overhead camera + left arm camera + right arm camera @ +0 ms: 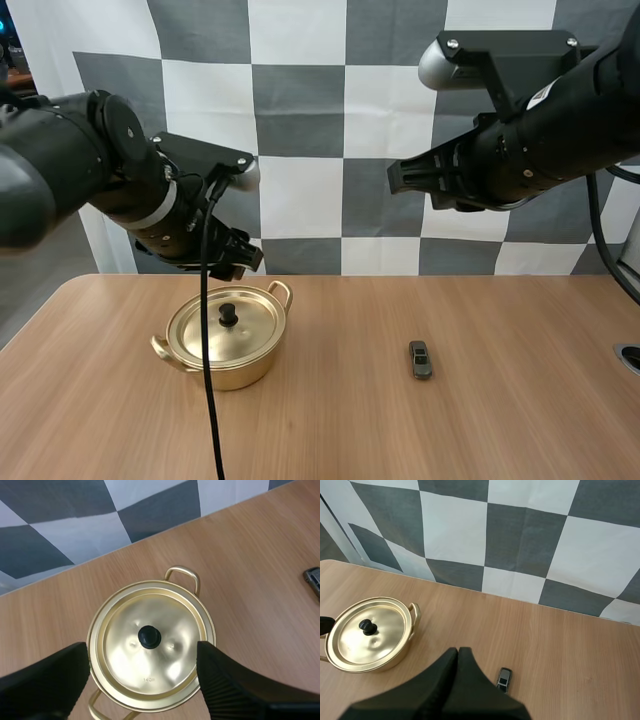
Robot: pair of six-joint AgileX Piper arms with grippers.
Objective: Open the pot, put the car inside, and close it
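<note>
Spread wide, the left gripper (142, 652) hangs above the pot (236, 378), its two black fingers (227, 690) standing apart with their ribbed faces turned to each other. Seen from the left wrist, they flank the gold lid (167, 625), and the small black knob (149, 636) sits almost midway between them, but lower down. Nothing is gripped, and the fingers touch neither lid nor pot. From the high view this gripper sits above the pot's lid, clear of it.

Judging from this, the first step is in hand: opening the pot. The lid sits squarely on the rim, so nothing of the task is done yet. The next move likely calls for a straight descent that keeps the knob centred. The fingers must then close on the knob alone, and the lid must be lifted cleanly so the light pot does not drag along.

Over on the other side, the right gripper (457, 655) is closed on nothing, its fingers lying together as one dark wedge. It is held high over the bench (520, 430). The small grey car (420, 359) lies on the bare wood below it, near its tip in the right wrist view. The car lies well apart from the pot, towards the right arm's side, and is untouched. It looks like that arm's job once the lid is off.
</note>
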